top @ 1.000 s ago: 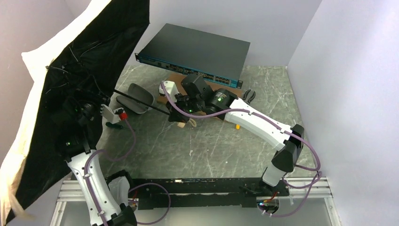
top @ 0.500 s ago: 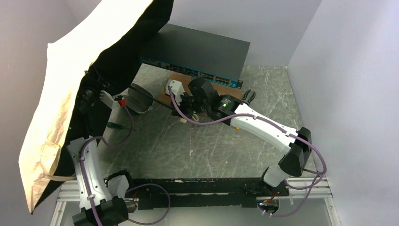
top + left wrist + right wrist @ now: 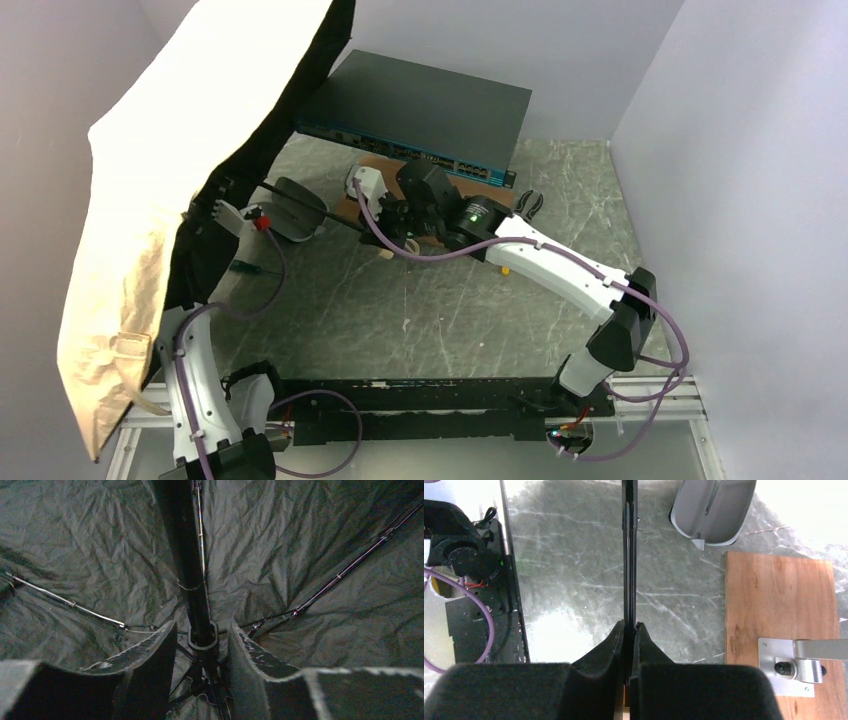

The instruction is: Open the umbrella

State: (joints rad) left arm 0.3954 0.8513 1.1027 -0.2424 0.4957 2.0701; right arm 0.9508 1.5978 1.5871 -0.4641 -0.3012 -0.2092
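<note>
Right gripper is pinching the shaft, anchoring the umbrella. Left gripper is sitting spread astride the runner at lower centre, likely because the canopy is standing open.

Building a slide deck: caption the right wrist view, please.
Right gripper shut on the umbrella shaft above the marbled table, with the grey capsule case and a wooden board nearby.

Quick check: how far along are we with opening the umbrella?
Done: the canopy is spread, its ribs stretched out. In hand: the right gripper is shut on the shaft; the left gripper stands open around the runner, not gripping it. Left: confirm the runner has latched, which I cannot tell, then probably let go.
</note>
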